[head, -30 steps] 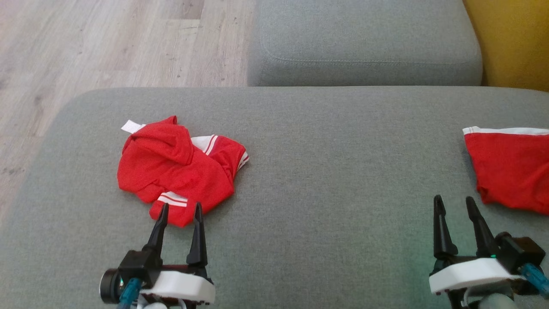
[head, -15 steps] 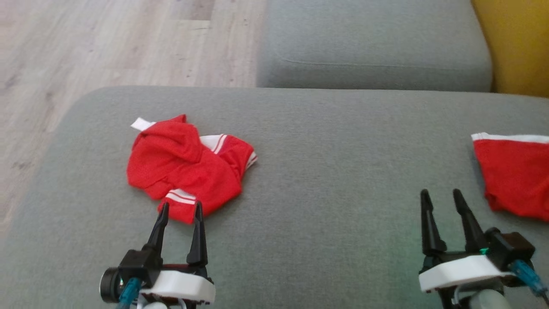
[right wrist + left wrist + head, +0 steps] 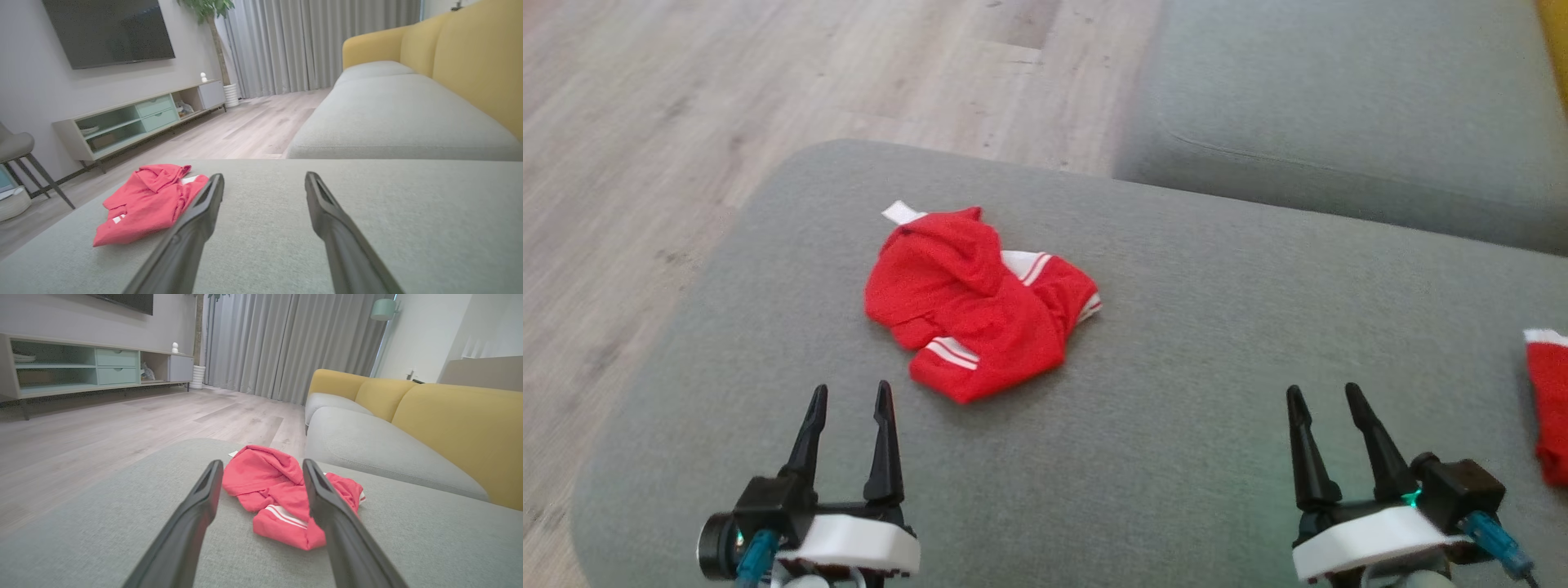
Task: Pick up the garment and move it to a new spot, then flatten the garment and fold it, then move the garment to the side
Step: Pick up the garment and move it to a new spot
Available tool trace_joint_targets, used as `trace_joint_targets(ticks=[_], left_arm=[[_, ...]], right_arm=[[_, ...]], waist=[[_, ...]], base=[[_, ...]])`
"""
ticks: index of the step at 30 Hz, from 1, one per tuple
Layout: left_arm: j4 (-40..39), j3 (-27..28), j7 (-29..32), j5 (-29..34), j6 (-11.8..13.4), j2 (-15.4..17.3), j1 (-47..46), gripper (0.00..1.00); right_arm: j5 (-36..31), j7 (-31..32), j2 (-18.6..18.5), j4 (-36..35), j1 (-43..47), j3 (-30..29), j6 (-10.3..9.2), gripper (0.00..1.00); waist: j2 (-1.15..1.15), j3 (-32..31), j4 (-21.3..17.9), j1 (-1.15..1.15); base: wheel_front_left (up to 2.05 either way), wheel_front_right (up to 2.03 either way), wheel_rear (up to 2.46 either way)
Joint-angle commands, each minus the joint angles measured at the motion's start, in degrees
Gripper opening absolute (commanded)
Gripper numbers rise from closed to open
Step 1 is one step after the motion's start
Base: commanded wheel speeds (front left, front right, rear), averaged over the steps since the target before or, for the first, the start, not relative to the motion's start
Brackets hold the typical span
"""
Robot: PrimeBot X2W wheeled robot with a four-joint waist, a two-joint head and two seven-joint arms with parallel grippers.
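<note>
The crumpled red garment with white-striped cuffs [image 3: 980,306] lay bunched on the broad grey fabric cushion [image 3: 1176,367], toward the cushion's left far corner and short of its rim. The left gripper [image 3: 850,386] hung over the cushion's near left part, jaws spread wide and empty, with the heap just beyond its tips. The right gripper [image 3: 1322,388] hung over the cushion's near right part, equally wide and empty.

The pickup looked not yet begun. It would go best if the left gripper reached in low over the cushion and closed on a thick raised fold, not on a thin cuff, so that the whole heap lifted.

Compared with a second earlier, the head camera had swung left. The garment sat nearer mid-picture, and a second red cloth [image 3: 1550,400] at the cushion's right edge was nearly out of frame. Neither cloth itself appeared to have moved.
</note>
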Motion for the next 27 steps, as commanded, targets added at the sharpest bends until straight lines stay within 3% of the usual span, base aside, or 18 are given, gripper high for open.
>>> trace_joint_targets(ticks=[1, 8, 15, 22, 27], left_arm=[[-1.94, 2.11, -0.55, 0.49, 0.12, 0.09, -1.37, 1.00], [-1.70, 2.12, -0.55, 0.79, -0.22, 0.09, -0.80, 1.00], [-1.17, 3.03, -0.55, 1.19, -0.64, 0.09, -0.88, 1.00], [1.77, 3.63, -0.55, 3.04, -3.72, 2.12, -5.94, 1.00], [5.98, 1.68, 1.82, 4.33, -7.37, 5.71, -17.02, 1.00]], right_arm=[[0.55, -0.63, -0.34, -1.68, -1.89, 1.69, -0.10, 1.00], [0.81, -0.63, -0.34, -1.64, -1.18, 3.36, -0.10, 1.00], [0.59, -0.63, -0.34, -1.66, -1.14, 3.90, -0.10, 1.00], [-0.41, -0.63, -0.34, -1.82, -2.15, 3.85, -0.10, 1.00], [-2.89, -0.63, -0.34, -3.20, -5.19, 3.32, -0.10, 1.00]], waist=[[0.00, -0.24, 1.29, 0.00], [0.00, -0.45, 3.41, 0.00], [0.00, -0.05, 3.11, 0.00], [0.00, 2.98, 0.65, 0.00], [0.00, 9.77, -2.40, 0.00]], base=[[0.00, 0.00, 0.00], [0.00, 0.00, 0.00], [0.00, 0.00, 0.00], [0.00, 0.00, 0.00], [0.00, 0.00, 0.00]])
